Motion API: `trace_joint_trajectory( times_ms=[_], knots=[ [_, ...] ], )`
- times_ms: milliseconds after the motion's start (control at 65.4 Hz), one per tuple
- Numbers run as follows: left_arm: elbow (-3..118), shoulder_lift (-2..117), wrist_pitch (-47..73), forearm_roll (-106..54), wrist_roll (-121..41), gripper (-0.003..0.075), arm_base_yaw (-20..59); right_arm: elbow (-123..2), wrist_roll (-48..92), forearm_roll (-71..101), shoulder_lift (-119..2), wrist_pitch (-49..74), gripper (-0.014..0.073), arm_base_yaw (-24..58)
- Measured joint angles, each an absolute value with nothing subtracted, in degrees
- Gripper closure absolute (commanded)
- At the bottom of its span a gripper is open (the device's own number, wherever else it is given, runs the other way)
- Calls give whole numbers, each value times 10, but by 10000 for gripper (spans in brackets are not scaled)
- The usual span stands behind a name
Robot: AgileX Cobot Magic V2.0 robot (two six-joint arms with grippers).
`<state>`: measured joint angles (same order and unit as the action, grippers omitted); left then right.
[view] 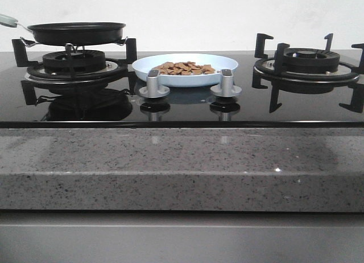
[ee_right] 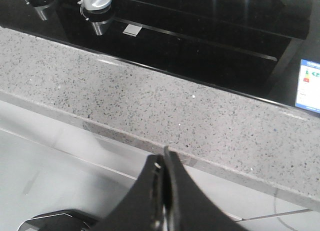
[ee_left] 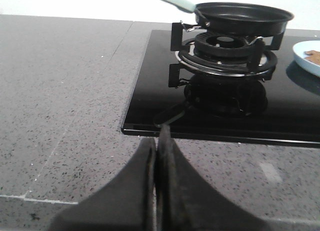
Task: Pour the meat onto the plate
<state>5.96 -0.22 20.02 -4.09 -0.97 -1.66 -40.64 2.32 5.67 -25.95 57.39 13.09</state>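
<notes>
The pale-blue plate (view: 185,64) sits on the black glass hob between the two burners, and the heap of orange-brown meat chunks (view: 185,68) lies on it. Its edge with a chunk also shows in the left wrist view (ee_left: 307,56). The black frying pan (view: 77,32) with a pale handle stands on the left burner; its inside looks bare in the left wrist view (ee_left: 245,16). My left gripper (ee_left: 159,141) is shut and empty over the grey counter, short of the hob's front left corner. My right gripper (ee_right: 164,158) is shut and empty, past the counter's front edge.
Two silver knobs (view: 154,85) (view: 226,84) stand in front of the plate. The right burner (view: 307,64) has a bare black grate. The speckled grey counter (view: 182,166) runs along the front. A sticker (ee_right: 309,86) sits near the hob's corner.
</notes>
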Motion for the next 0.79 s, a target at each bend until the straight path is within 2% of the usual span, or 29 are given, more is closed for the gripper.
trace_joint_trajectory(
  times_ms=[229,504,795],
  knots=[
    [0,-2,88,-34,0,741,-13,-406,23,57,-259,574,663,131],
    [-2,-2,50,-32,0,741,25,-406,23,57,-259,574,663,131],
    [-2,-2,-4,-32,0,741,29,-406,23,57,-259,574,663,131]
  ],
)
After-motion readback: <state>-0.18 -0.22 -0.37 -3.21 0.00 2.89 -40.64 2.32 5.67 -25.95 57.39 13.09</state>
